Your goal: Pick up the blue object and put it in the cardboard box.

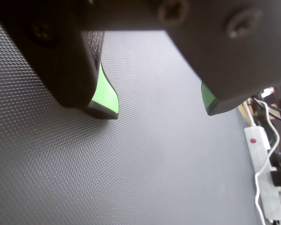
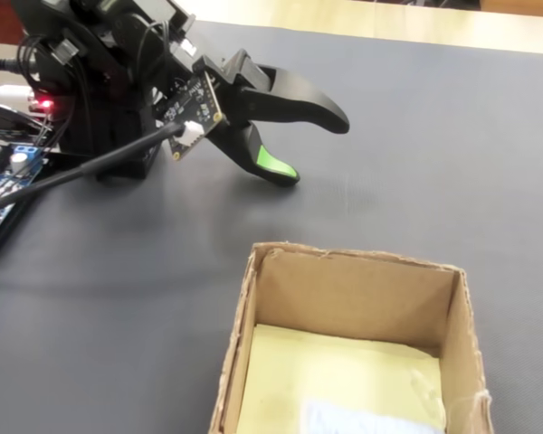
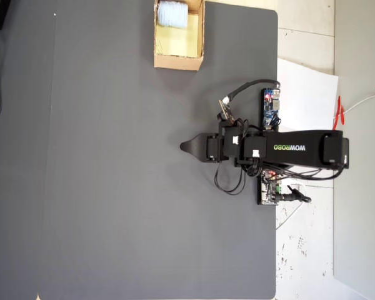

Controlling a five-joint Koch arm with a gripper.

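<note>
Blue object (image 3: 172,13) already lies inside the cardboard box (image 3: 179,62), at the far end of the pale yellow floor in the overhead view; in the fixed view only a pale blue sliver (image 2: 362,421) shows at the near bottom edge of the box (image 2: 238,344). Looks soft and light, finely textured pad, probably squashes under a pinch and isn't slippery or fragile; best taken across its short width near the middle, judging from its oblong shape. Box holds nothing else visible, just the yellow liner and the pad; low walls, open top. Gripper (image 1: 161,105) is spread, nothing between the green-padded tips, hanging low over the dark mat (image 1: 131,168). In the overhead view the gripper (image 3: 186,147) sits well apart from the box, near mat centre. Task looks effectively done: placement complete, arm parked away.
</note>
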